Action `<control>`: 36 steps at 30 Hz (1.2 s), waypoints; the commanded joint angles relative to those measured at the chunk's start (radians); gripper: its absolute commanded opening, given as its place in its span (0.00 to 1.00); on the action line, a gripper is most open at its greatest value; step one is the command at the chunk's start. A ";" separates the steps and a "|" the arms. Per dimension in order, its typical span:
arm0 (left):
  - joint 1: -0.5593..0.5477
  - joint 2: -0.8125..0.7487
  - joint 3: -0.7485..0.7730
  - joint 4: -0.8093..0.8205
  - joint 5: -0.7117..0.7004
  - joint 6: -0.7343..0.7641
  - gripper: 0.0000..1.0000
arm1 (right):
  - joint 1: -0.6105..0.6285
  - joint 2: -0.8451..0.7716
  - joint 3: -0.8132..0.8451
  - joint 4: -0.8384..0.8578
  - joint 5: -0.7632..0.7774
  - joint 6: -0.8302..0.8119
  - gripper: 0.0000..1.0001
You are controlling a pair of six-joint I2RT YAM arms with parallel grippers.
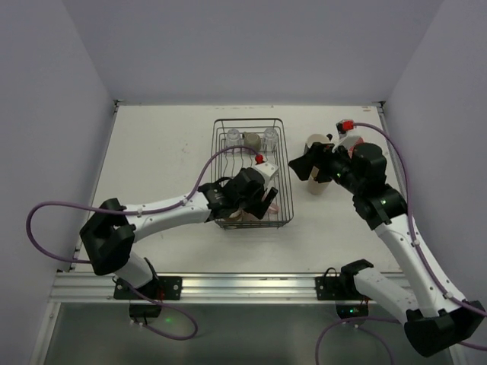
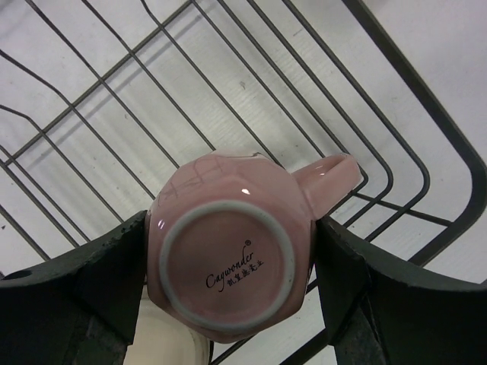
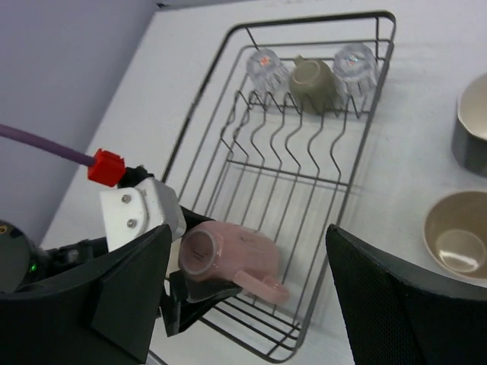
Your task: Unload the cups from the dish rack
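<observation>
**Left arm gripping a pink mug at the near end of the rack**

The pink mug (image 2: 228, 258) is lying on its side at the near end of the black wire dish rack (image 1: 249, 120), its base facing the left wrist camera and its handle sticking out toward the rack's right side. The left gripper (image 2: 232, 243) is clamping it, one black finger (image 2: 114, 266) pressing on each side of the body.

At the far end of the rack, two clear glasses (image 3: 266, 70) (image 3: 355, 65) are sitting upside down, with a grey-brown cup (image 3: 312, 80) between them.

The rack is standing in the middle of the white table (image 1: 152, 152). To its right, a beige cup (image 3: 459, 237) is standing upright on the tabletop with a grey cup (image 3: 472, 122) just beyond it.

The right gripper (image 3: 247, 228) is hovering over the table between the rack and those two cups, its jaws standing wide apart and holding nothing.
</observation>
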 commanded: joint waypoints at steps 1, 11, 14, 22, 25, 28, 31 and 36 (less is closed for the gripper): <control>0.025 -0.115 0.066 0.130 -0.011 -0.007 0.09 | 0.003 -0.076 -0.045 0.180 -0.119 0.100 0.85; 0.103 -0.256 0.064 0.207 0.098 -0.125 0.00 | 0.003 -0.266 -0.245 0.508 -0.209 0.237 0.82; 0.163 -0.316 0.046 0.260 0.174 -0.211 0.00 | 0.003 -0.302 -0.315 0.600 -0.220 0.260 0.81; 0.209 -0.416 0.034 0.417 0.250 -0.389 0.00 | 0.002 -0.318 -0.502 0.841 -0.378 0.341 0.79; 0.209 -0.428 0.015 0.469 0.293 -0.449 0.00 | 0.005 -0.272 -0.522 0.936 -0.452 0.378 0.79; 0.209 -0.442 -0.023 0.527 0.339 -0.507 0.00 | 0.025 -0.230 -0.502 0.960 -0.473 0.370 0.79; 0.209 -0.447 -0.048 0.573 0.385 -0.558 0.00 | 0.043 -0.212 -0.481 0.976 -0.461 0.356 0.79; 0.209 -0.441 -0.074 0.618 0.443 -0.616 0.00 | 0.060 -0.204 -0.472 1.044 -0.450 0.361 0.76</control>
